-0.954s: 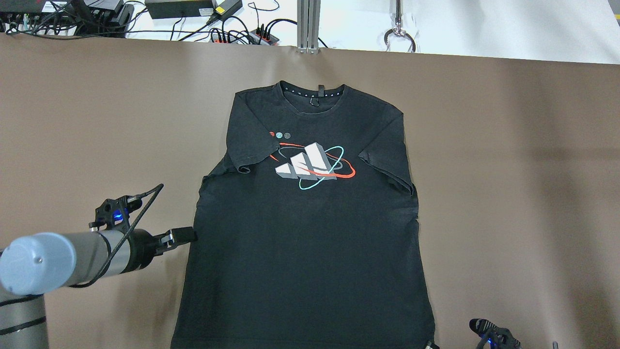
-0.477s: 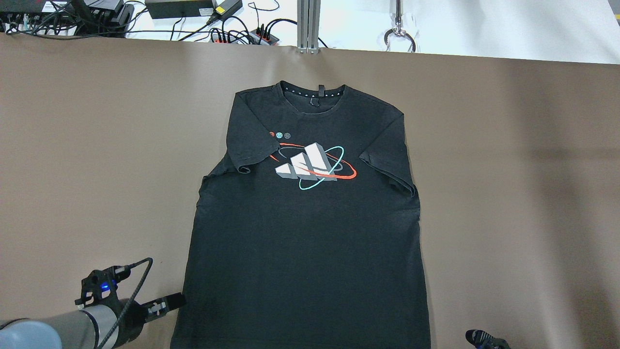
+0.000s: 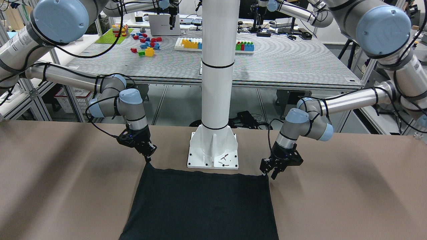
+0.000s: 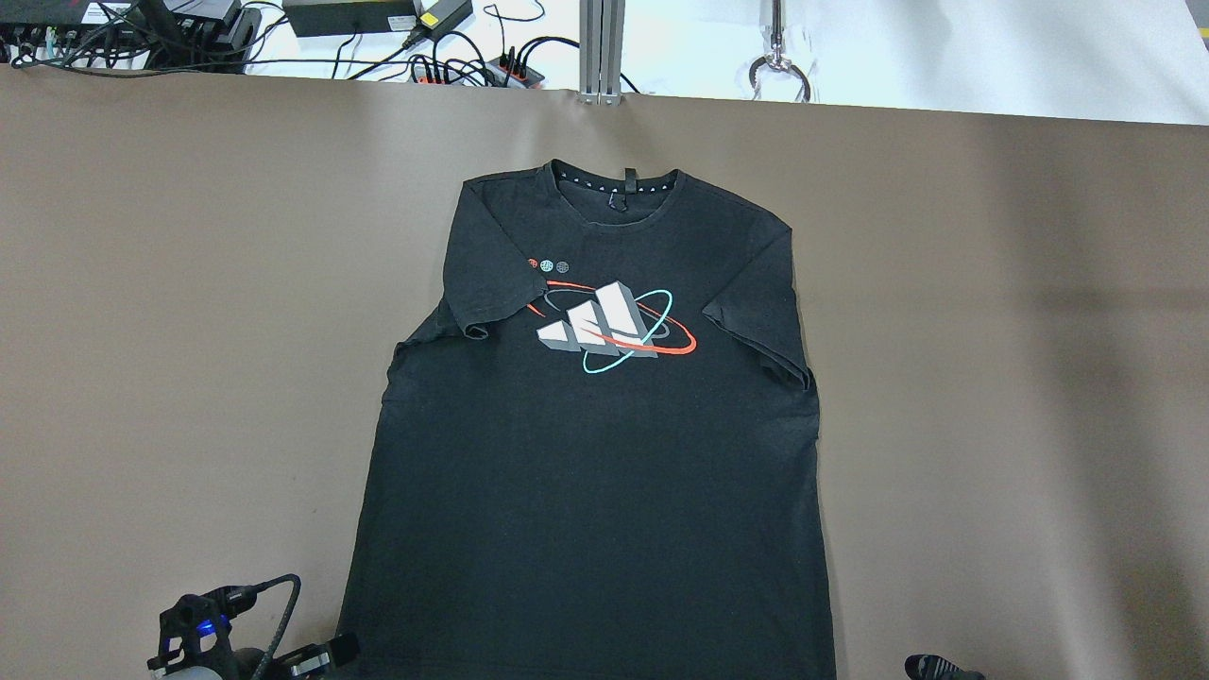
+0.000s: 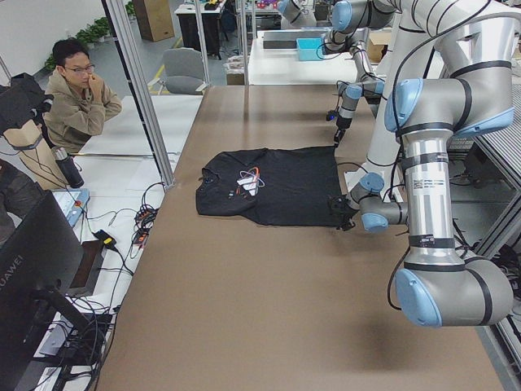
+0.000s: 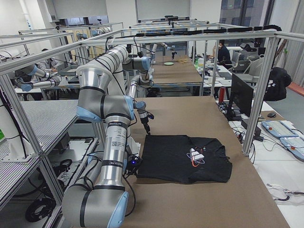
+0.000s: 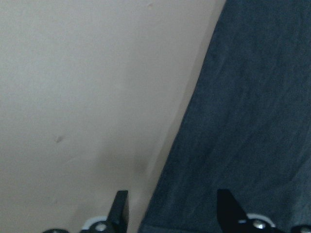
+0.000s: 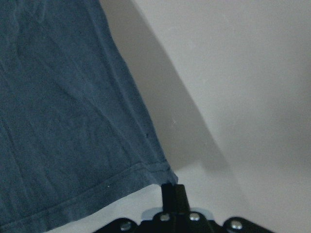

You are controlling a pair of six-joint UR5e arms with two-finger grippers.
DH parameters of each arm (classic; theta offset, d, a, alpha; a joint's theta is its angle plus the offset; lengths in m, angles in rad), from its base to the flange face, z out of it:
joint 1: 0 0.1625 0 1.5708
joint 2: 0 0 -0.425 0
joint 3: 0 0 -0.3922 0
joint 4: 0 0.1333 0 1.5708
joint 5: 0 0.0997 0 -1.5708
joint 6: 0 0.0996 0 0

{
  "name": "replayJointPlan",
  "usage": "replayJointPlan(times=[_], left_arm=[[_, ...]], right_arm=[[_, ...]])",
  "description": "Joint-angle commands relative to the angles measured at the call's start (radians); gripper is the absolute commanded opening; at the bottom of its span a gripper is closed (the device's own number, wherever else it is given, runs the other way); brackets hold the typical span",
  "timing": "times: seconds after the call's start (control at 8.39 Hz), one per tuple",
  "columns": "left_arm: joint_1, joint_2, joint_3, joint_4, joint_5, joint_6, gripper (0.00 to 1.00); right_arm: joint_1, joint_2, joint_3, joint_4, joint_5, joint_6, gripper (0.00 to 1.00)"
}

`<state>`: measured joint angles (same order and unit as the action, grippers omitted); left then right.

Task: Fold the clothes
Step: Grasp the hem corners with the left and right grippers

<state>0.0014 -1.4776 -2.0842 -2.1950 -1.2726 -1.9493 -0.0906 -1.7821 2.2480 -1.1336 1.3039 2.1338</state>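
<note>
The left gripper (image 7: 173, 199) stands wide, its jaws straddling the shirt's (image 4: 595, 472) side edge by the hem; it has slid from mid-side down to the overhead view's lower left. The right gripper (image 8: 173, 191) is closed, seemingly pinching the opposite hem corner. The shirt lies flat mid-frame, collar at top, so lifting the hem looks close.

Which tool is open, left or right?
The left tool: its fingers stand apart astride the shirt's edge. The right tool has its fingers together at the other hem corner.
</note>
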Motion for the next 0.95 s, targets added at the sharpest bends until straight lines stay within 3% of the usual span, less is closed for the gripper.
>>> replayJointPlan(times=[0.0, 0.24, 0.6, 0.72, 0.83], left_arm=[[0.051, -0.004, 0.01, 0.003, 0.044, -0.02, 0.47], [0.051, -0.003, 0.024, 0.003, 0.044, -0.02, 0.42], [0.054, 0.0, 0.027, 0.003, 0.042, -0.02, 0.45], [0.054, 0.0, 0.024, 0.003, 0.042, -0.02, 0.39], [0.054, -0.004, 0.018, 0.003, 0.042, -0.02, 0.02]], right_arm=[[-0.003, 0.001, -0.001, 0.0, 0.0, 0.0, 0.0], [-0.003, 0.001, -0.001, 0.0, 0.0, 0.0, 0.0], [-0.006, 0.001, -0.002, 0.0, -0.003, 0.0, 0.0], [-0.006, 0.001, -0.002, 0.0, -0.003, 0.0, 0.0], [-0.006, 0.001, -0.001, 0.0, -0.003, 0.0, 0.0]])
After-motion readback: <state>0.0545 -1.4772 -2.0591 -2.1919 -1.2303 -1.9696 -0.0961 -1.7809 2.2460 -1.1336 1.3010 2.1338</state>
